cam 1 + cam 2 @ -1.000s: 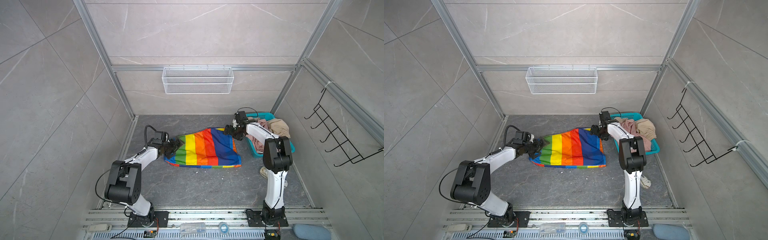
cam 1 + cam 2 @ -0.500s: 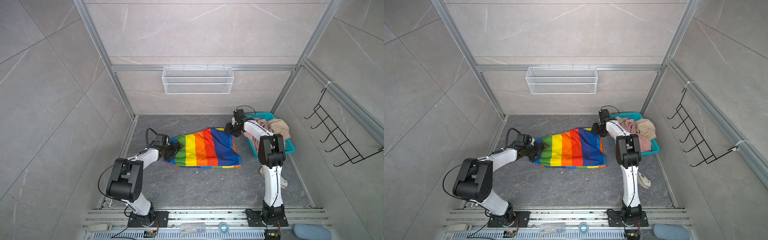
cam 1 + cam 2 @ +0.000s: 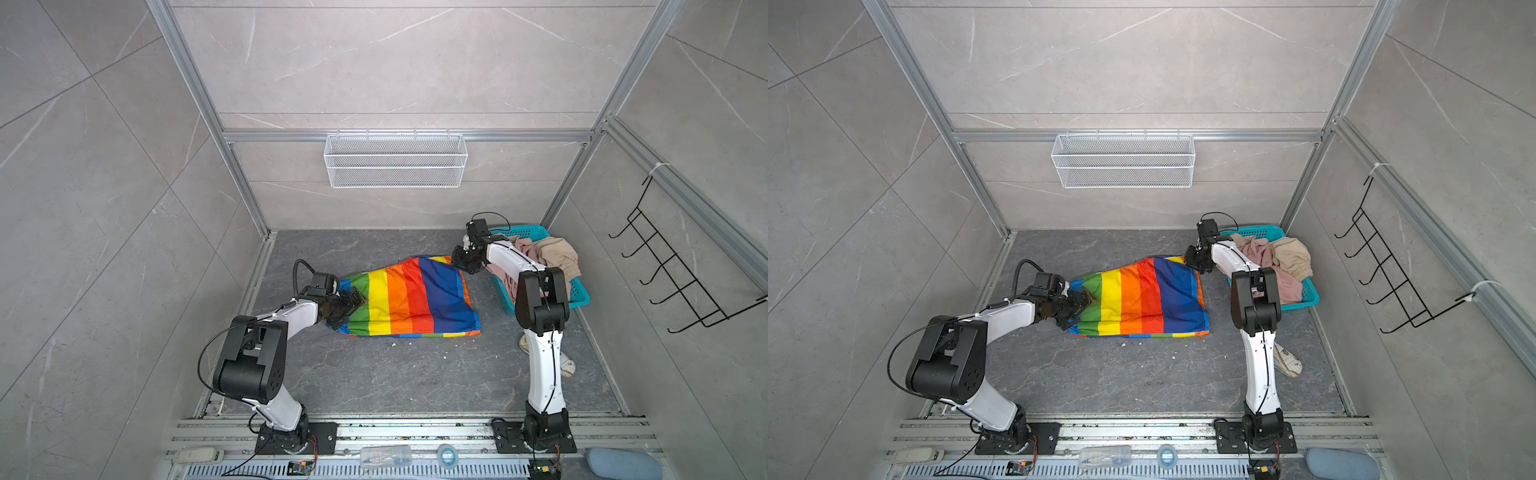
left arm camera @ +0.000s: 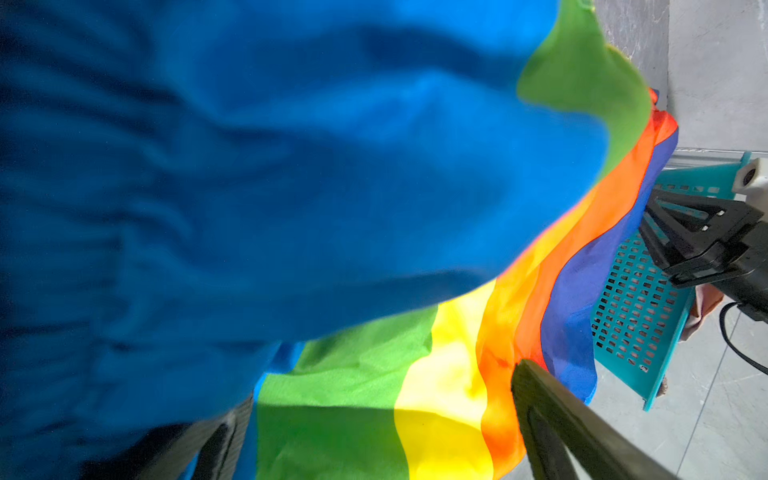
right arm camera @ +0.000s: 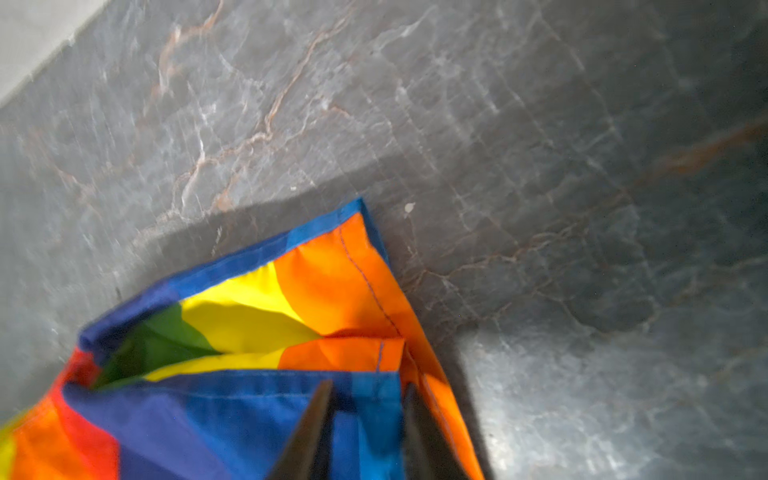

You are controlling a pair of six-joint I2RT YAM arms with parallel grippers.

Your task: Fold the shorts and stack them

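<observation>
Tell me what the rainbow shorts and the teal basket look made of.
Rainbow-striped shorts: thin woven synthetic, probably polyester or nylon, slight sheen; crisp creases, stitched hems. Teal basket: rigid moulded plastic, smooth; walls pierced by regular slots.

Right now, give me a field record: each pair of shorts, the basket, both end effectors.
rainbow shorts: on the gray floor, folded in half
pink shorts: crumpled in the teal basket
beige shorts: bunched in the same basket, against the pink pair
left end effector: open, at the rainbow pair's green-striped end
right end effector: jaws narrow, astride the blue hem corner; grip unconfirmed
</observation>
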